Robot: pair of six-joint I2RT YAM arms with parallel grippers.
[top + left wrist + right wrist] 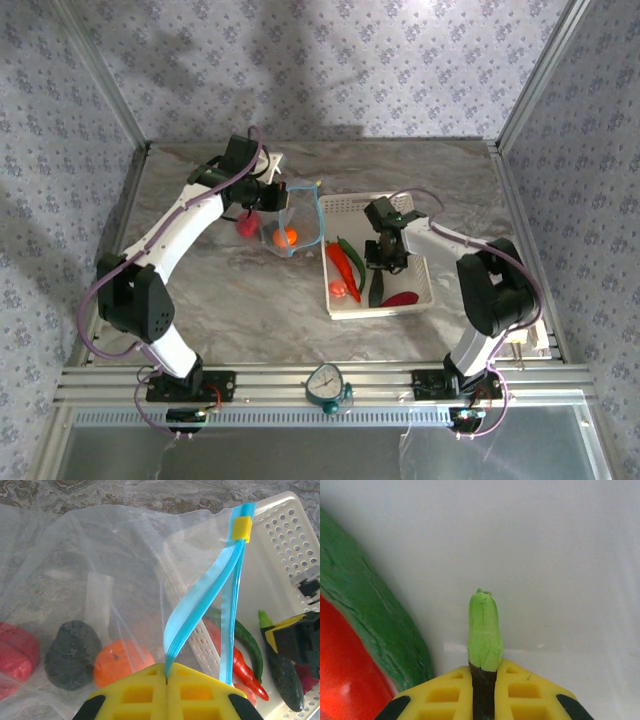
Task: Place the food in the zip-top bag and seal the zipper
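The clear zip-top bag [100, 565] hangs open left of the basket. Its light-blue zipper [200, 605] is pinched between the fingers of my left gripper [166, 672], which is shut on it; a yellow slider [243, 528] sits at the strip's far end. Inside the bag lie an orange fruit [122, 662], a black piece [72, 652] and a red piece [17, 657]. My right gripper [483, 672] is down in the white basket [545, 555], shut on a dark vegetable with a light-green stem [484, 625]. From above, the left gripper [264, 193] is at the bag [293, 222] and the right gripper [385, 262] is over the basket.
The white perforated basket [425, 290] stands right of the bag and holds a green chili [247, 640], a red chili [247, 672], a small red piece [338, 289] and another red piece [400, 298]. Metal frame posts and patterned walls bound the marble table [230, 300].
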